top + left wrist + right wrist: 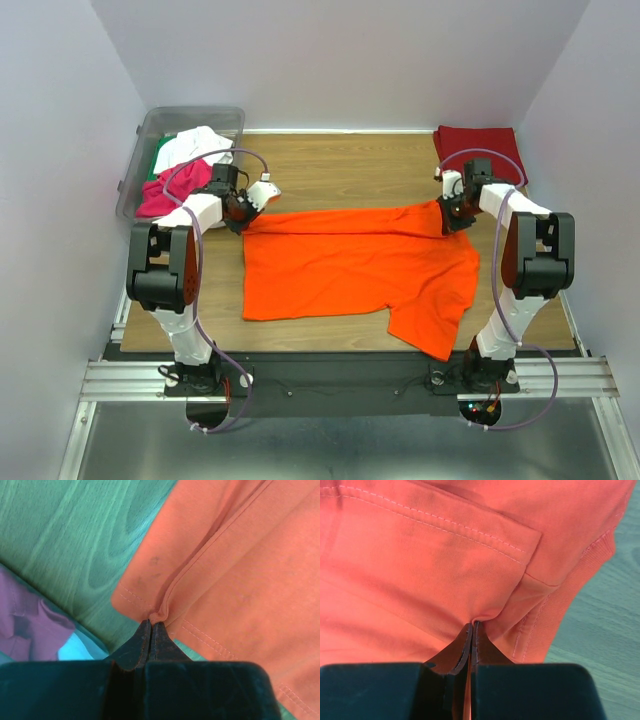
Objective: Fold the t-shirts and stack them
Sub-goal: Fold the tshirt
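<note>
From above we see the orange t-shirt (350, 265) spread across the middle of the wooden table (340, 165), one sleeve trailing toward the near right; our left gripper (246, 214) sits at its far left corner, our right gripper (448, 214) at its far right corner; a dark red t-shirt (478, 148) lies at the far right corner; a magenta shirt (165, 192) and a white shirt (195, 145) sit in the clear bin (135, 165) at far left. In the left wrist view our jaws press together on a puckered bit of orange hem; in the right wrist view they likewise pinch a gather of orange cloth.
</note>
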Available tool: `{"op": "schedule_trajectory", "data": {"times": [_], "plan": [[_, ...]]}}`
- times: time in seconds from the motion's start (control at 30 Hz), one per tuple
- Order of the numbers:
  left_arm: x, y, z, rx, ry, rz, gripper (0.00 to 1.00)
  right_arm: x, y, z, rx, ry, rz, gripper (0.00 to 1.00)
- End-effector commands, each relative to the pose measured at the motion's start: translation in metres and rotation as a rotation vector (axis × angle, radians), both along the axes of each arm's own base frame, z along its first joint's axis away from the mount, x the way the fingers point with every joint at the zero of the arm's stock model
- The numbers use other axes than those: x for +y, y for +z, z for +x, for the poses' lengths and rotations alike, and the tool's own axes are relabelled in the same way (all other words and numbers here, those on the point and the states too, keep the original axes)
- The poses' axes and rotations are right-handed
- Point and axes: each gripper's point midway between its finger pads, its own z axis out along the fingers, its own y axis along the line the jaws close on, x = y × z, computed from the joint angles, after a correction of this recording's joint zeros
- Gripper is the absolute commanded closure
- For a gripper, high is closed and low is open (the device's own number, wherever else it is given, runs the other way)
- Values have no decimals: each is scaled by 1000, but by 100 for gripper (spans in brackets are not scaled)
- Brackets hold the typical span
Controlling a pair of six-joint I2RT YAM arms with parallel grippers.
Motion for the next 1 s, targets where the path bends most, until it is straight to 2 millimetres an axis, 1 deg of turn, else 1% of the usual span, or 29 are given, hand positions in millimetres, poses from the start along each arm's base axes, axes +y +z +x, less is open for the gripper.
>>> {"op": "schedule_trajectory", "data": {"times": [0.0, 0.07, 0.13, 0.17, 0.23, 0.27, 0.3, 0.37, 0.4, 0.5, 0.57, 0.67, 0.7, 0.73, 0.77, 0.83, 0.87, 0.9, 0.93, 0.97], "plan": [[11, -3, 0, -3, 10, 49, 100, -9, 8, 12, -62, 1, -51, 99], [10, 8, 4, -15, 30, 35, 100, -10, 16, 19, -86, -10, -54, 99], [6, 24, 7, -36, 30, 11, 100, -10, 30, 24, -119, -19, -52, 100], [2, 37, 9, -56, 37, -15, 100, -10, 41, 33, -149, -34, -50, 99], [-1, 48, 11, -68, 36, -33, 100, -11, 54, 41, -183, -47, -48, 99], [-5, 52, 9, -61, 34, -43, 100, -10, 64, 47, -210, -48, -46, 99], [-7, 53, 8, -62, 31, -46, 100, -10, 70, 51, -225, -49, -44, 100], [-10, 50, 2, -49, 27, -44, 100, -10, 78, 57, -246, -51, -40, 99], [-10, 48, -1, -40, 25, -44, 100, -10, 79, 57, -248, -50, -40, 99], [-9, 36, -10, -16, 29, -36, 100, -10, 72, 55, -233, -41, -47, 100], [-7, 26, -17, 0, 31, -25, 100, -12, 63, 51, -213, -27, -58, 99], [-5, 14, -23, 22, 23, -8, 100, -15, 44, 41, -165, -9, -80, 99], [-5, 5, -28, 43, 21, 2, 100, -16, 34, 37, -142, -4, -87, 100], [-5, 2, -30, 51, 18, 4, 100, -17, 30, 36, -133, -4, -92, 99], [-3, -6, -35, 71, 19, 14, 100, -18, 26, 35, -123, 0, -99, 99], [-1, -14, -38, 84, 11, 34, 100, -18, 20, 34, -107, 4, -102, 99], [1, -16, -39, 90, 13, 43, 98, -18, 20, 34, -105, 5, -98, 99], [3, -17, -42, 96, 16, 53, 92, -17, 20, 34, -106, 9, -97, 99], [3, -16, -42, 95, 11, 56, 84, -18, 21, 34, -107, 6, -100, 95], [1, -9, -44, 93, -5, 40, 70, -18, 28, 34, -124, 5, -101, 83]]}}
